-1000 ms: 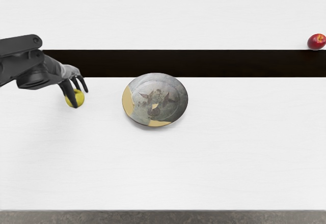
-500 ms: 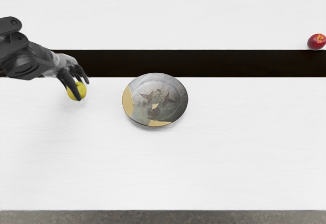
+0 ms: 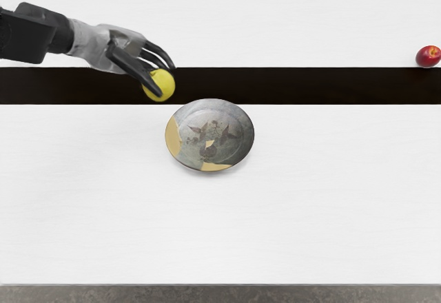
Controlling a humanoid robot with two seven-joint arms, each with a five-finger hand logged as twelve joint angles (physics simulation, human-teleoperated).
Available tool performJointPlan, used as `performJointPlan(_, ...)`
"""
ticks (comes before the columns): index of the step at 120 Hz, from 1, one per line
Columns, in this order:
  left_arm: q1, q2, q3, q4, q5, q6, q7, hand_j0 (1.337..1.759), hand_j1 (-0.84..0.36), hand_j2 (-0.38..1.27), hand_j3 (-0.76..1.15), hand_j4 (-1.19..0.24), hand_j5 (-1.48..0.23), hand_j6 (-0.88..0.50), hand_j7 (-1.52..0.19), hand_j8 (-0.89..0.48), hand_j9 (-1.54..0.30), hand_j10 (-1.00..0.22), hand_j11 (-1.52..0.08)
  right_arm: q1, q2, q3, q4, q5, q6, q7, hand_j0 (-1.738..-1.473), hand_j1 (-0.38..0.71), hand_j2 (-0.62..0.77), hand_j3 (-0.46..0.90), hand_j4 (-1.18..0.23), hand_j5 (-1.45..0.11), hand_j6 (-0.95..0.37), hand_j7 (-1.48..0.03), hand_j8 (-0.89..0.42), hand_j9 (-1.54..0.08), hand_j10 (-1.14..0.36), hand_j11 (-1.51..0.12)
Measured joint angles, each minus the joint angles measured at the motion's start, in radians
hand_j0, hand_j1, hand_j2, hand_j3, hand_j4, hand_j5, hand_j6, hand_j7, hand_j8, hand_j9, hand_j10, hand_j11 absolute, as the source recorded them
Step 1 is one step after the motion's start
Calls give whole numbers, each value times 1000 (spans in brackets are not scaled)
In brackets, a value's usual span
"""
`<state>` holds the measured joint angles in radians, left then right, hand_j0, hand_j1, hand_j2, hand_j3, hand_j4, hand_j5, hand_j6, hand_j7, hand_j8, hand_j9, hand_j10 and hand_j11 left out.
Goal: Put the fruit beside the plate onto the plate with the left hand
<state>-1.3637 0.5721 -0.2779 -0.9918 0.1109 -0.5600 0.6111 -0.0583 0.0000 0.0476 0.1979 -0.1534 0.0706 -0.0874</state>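
Observation:
A yellow fruit (image 3: 161,85) hangs in the air, held in my left hand (image 3: 146,66), whose dark fingers are curled around it. The left arm comes in from the upper left edge. Hand and fruit sit above the dark gap, up and to the left of the plate (image 3: 238,120). The plate is round, grey with a worn pattern and yellow patches, and lies on the white table with nothing on it. The right arm does not show.
A red apple (image 3: 428,56) rests at the far right edge, beside the dark gap (image 3: 310,85) that runs across the table between its two white surfaces.
The left hand has lifted the yellow fruit off the table and carried it up and to the right, toward the plate. Plate and red apple have not moved.

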Motion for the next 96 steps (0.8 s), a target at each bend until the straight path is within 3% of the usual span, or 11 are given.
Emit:
performJointPlan(12,0,-68,0,0,-12,-35,0,1656,-300,391,0,-666,-894,-518,-869,-482,-882,-639,-877,0,0,0,0,0,0,0,-1658,-327,-4,0,-18,-24,-18,-24,-18,-24,-18,-24)
performJointPlan(19,2,-94,7,-1,-14,-45,0,1657,-339,473,0,-659,-906,-499,-874,-452,-883,-621,-876,0,0,0,0,0,0,0,-1658,-327,-4,0,-19,-24,-19,-24,-19,-24,-19,-24)
performJointPlan(27,12,-102,13,0,-13,-50,0,1657,-334,453,0,-655,-902,-497,-867,-455,-879,-617,-872,0,0,0,0,0,0,0,-1658,-327,-4,0,-19,-24,-19,-24,-19,-24,-19,-24)
performJointPlan(46,18,-143,21,1,-9,-51,0,1658,-64,229,0,-386,-523,-313,-507,-293,-513,-350,-510,0,0,0,0,0,0,0,-1658,-327,-4,0,-19,-24,-19,-24,-18,-24,-18,-24)
performJointPlan(71,25,-129,5,1,-14,-51,0,1658,159,89,0,-174,-234,-148,-228,-140,-230,-161,-229,0,0,0,0,0,0,0,-1658,-327,-4,0,-19,-24,-19,-24,-19,-24,-19,-24)
performJointPlan(96,164,-3,-182,2,-159,-51,0,1658,277,33,0,-65,-88,-56,-85,-53,-86,-60,-86,0,0,0,0,0,0,0,-1658,-327,-4,0,-19,-24,-19,-24,-19,-24,-19,-24)
